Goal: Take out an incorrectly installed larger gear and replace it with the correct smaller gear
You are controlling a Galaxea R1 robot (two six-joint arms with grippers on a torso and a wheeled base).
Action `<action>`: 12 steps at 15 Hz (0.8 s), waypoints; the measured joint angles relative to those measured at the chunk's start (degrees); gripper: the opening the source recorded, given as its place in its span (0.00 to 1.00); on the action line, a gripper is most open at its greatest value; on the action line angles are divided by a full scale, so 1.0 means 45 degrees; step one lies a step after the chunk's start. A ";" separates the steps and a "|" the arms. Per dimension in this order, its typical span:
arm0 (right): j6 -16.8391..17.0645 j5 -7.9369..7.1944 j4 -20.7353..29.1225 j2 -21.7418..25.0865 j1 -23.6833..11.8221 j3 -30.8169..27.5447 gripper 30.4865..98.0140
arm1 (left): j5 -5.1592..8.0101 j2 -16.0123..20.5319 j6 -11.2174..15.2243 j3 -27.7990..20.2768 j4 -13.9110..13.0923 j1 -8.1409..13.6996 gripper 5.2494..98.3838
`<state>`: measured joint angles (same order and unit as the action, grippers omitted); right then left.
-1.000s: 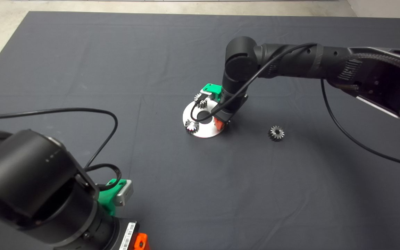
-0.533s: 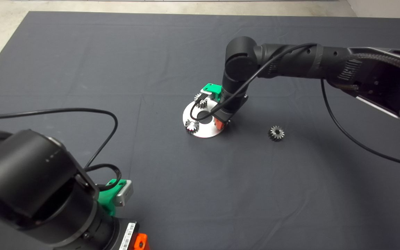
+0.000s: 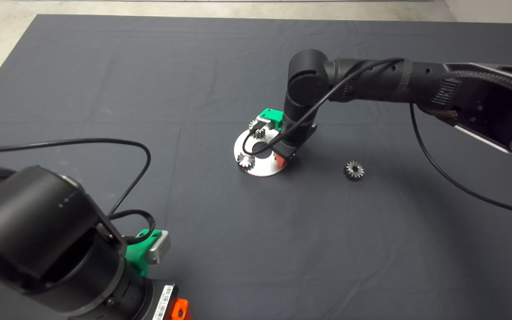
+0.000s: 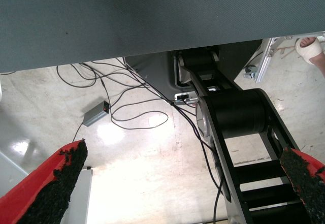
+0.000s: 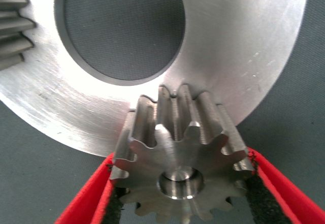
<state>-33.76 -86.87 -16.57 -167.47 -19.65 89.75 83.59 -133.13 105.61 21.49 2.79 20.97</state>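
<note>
A round silver plate [image 3: 261,170] lies mid-mat and carries small gears on pegs. One stands at its front left [image 3: 246,162] and one at its back [image 3: 255,125]. My right gripper [image 3: 282,159] is down at the plate's right rim. In the right wrist view the gripper [image 5: 180,155] is shut on the smaller gear [image 5: 177,153]. The gear sits on a steel peg near the plate's [image 5: 244,41] rim, with both pads against its teeth. The larger gear [image 3: 354,170] lies flat on the mat to the right of the plate, apart from it.
My left arm is parked at the lower left, and its gripper [image 4: 185,188] is open and empty. Its wrist view shows the floor, cables and a person's foot [image 4: 311,49]. A black cable [image 3: 105,142] loops over the mat on the left.
The right arm has sunk slightly and shifted a little left at the plate. The gears, the plate and the left arm have not moved.
</note>
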 measured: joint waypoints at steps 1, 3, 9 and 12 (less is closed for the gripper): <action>-0.0019 0.0017 0.0000 0.0000 0.0000 -0.0005 0.32 | 0.0000 0.0000 0.0003 0.0000 -0.0003 0.0000 1.00; -0.0033 0.0084 -0.0005 0.0005 0.0000 -0.0024 0.32 | 0.0001 0.0000 0.0003 0.0000 -0.0003 0.0000 1.00; -0.0035 0.0252 -0.0005 0.0038 0.0000 -0.0100 0.28 | 0.0001 0.0000 0.0003 0.0000 -0.0003 0.0000 1.00; -0.0057 0.0236 -0.0022 0.0037 0.0000 -0.0160 0.28 | 0.0003 0.0000 0.0003 0.0000 -0.0003 0.0000 1.00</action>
<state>-34.01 -85.81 -16.66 -167.31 -19.65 89.03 83.60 -133.13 105.62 21.49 2.78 20.97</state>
